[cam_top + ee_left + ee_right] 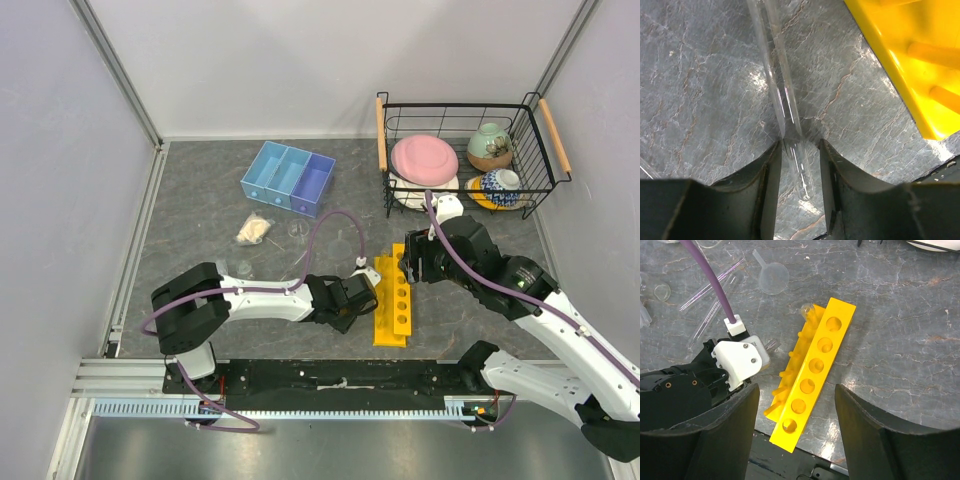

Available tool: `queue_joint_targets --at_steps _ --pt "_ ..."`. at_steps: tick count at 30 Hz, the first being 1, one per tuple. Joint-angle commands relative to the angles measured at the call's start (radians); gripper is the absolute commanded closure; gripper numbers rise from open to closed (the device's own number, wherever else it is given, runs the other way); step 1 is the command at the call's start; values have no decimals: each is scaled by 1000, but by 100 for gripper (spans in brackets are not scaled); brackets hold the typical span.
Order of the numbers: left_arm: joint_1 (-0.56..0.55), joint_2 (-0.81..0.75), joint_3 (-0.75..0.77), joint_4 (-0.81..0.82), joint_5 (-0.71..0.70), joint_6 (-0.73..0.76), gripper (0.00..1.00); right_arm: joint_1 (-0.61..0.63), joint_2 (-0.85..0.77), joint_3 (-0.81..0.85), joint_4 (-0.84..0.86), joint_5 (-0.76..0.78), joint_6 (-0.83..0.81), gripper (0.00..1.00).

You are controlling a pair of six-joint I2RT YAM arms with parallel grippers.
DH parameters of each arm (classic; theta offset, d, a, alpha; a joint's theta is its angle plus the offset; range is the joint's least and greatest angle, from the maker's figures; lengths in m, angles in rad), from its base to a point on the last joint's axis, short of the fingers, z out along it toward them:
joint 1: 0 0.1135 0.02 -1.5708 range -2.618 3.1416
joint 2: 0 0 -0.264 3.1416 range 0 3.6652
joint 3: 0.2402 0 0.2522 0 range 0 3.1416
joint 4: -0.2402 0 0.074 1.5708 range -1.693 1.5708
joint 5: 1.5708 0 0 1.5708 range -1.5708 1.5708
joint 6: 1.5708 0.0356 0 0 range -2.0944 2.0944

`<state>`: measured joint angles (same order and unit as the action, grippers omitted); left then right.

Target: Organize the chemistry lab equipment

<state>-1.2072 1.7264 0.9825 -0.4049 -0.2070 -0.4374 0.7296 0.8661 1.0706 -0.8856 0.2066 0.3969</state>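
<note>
Left pincer (800, 144), jaws apart, straddles a thin clear test tube (785, 100) lying beside the long yellow round-holed rack (812, 375); right pincer (796, 390) gapes empty above it.

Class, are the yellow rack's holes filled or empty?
Empty: in the right wrist view, all six visible holes of the yellow rack hold no tube.

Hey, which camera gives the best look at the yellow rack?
The right wrist view: the whole rack lies in frame, its row of holes clear. The top view shows the rack small and distant. The left wrist view catches only one yellow corner.
</note>
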Motion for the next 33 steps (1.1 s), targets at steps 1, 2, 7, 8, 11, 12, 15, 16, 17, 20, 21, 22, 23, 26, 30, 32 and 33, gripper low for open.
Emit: queue_joint_targets --at_steps 1,2,7,8,11,12,15,16,17,20,21,22,23,26,30,32,33 --pt "-11 108 -80 -48 77 -12 59 4 4 45 11 -4 8 31" --pt "-11 108 -82 -45 80 -14 60 4 4 45 11 -6 8 30" --pt "-11 108 -91 -43 89 -12 71 4 5 46 13 -6 10 31" --pt "-11 110 -91 -45 87 -14 73 2 7 43 14 -7 10 30" --pt "-11 110 -99 -45 90 -17 80 4 1 42 16 -7 13 31" --pt "-12 102 -103 -46 92 -18 83 4 2 40 16 -6 13 30" --pt "-11 69 -99 -72 83 -26 97 4 1 42 16 -7 17 31" --pt "-11 56 -99 -80 80 -29 98 4 2 42 16 -10 16 30" --pt "-11 35 -96 -90 78 -30 98 5 4 42 17 -13 16 30" --pt "-11 -45 -73 -159 54 -30 98 7 13 42 17 -22 14 30" --pt "-11 -65 -53 -182 38 -31 98 5 19 43 19 -26 14 30" --pt "-11 -102 -41 -240 31 -27 98 7 20 43 22 -27 16 30" --pt "-12 -119 -28 -268 21 -29 98 8 22 43 23 -29 14 31" --pt "-8 -186 16 -369 -17 -29 98 10 28 43 25 -33 19 31" --pt "6 -295 53 -413 21 -11 98 10 34 43 45 -84 20 30" --pt "30 -370 64 -397 63 3 98 10 37 40 59 -119 20 30" --pt "43 -399 64 -385 117 21 98 11 43 40 60 -127 20 30"
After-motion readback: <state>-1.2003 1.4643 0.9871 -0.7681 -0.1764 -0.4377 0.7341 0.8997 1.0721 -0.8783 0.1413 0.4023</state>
